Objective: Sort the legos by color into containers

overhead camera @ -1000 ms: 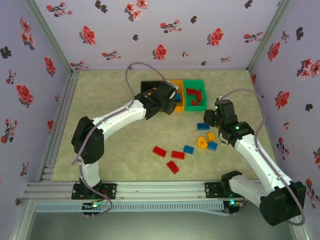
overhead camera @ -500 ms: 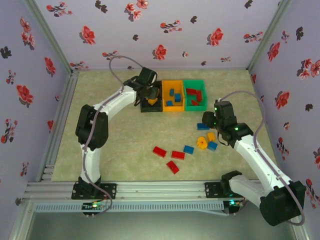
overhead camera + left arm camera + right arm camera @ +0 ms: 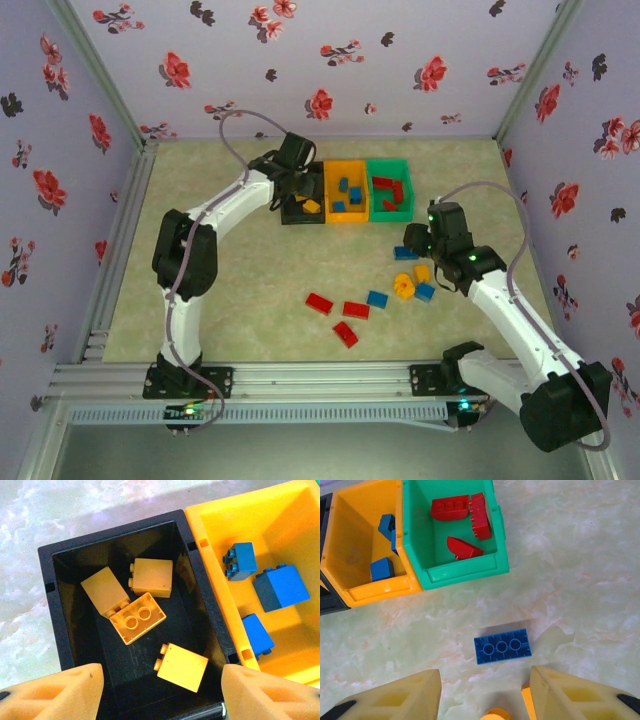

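While the left pincer (image 3: 160, 680) gapes, yellow legos (image 3: 137, 619) lie in the black bin (image 3: 112, 533).

Bare marbled tabletop (image 3: 580, 580) either side of flat blue three-stud plastic brick (image 3: 502, 646), green plastic bin (image 3: 465, 575) beyond, yellow-orange plastic pieces (image 3: 496, 714) close at its near side

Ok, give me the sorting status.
Done: four yellow bricks in the black bin, blue bricks in the orange bin, red bricks in the green bin. In hand: nothing; left claw and right claw open. Left: loose bricks of all three colours on the table.
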Robot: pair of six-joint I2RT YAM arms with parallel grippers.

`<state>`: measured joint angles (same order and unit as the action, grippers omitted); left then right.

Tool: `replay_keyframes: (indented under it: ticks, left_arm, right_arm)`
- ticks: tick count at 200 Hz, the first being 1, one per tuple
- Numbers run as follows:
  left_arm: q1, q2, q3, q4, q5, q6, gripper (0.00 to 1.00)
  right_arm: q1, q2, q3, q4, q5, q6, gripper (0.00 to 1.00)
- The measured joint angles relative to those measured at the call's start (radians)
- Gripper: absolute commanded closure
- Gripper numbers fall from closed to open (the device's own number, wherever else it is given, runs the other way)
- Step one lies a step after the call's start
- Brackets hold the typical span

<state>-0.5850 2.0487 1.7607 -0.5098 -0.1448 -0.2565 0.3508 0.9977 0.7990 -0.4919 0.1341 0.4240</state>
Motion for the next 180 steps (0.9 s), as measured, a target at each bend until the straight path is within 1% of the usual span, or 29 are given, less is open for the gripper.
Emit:
replay_keyframes:
  ticks: [36, 69, 91, 113, 129, 168, 180]
  left_arm:
    - [0.000, -0.031, -0.035, 0.000, 0.008, -0.001, 0.34]
    - [0.000, -0.128, -0.140, 0.027, 0.055, -0.004, 0.34]
    - [-0.006, -0.214, -0.252, 0.073, 0.101, -0.004, 0.34]
    - [-0.021, -0.294, -0.358, 0.110, 0.129, -0.002, 0.33]
    - [-0.039, -0.356, -0.433, 0.135, 0.147, 0.004, 0.33]
    - [-0.080, -0.484, -0.553, 0.177, 0.200, 0.032, 0.32]
    - [-0.095, -0.512, -0.580, 0.188, 0.210, 0.047, 0.31]
  right_arm:
    - [0.008, 0.000, 0.000, -0.001, 0.001, 0.000, 0.48]
    - [0.023, 0.003, -0.036, 0.003, 0.004, 0.007, 0.47]
    - [0.029, 0.031, -0.063, 0.004, 0.008, 0.012, 0.42]
    - [0.043, 0.071, -0.070, 0.006, 0.013, 0.019, 0.38]
    - [0.048, 0.108, -0.070, 0.015, 0.016, 0.021, 0.32]
    - [0.049, 0.216, -0.070, 0.037, 0.023, 0.016, 0.28]
    - [0.049, 0.248, -0.070, 0.047, 0.024, 0.011, 0.23]
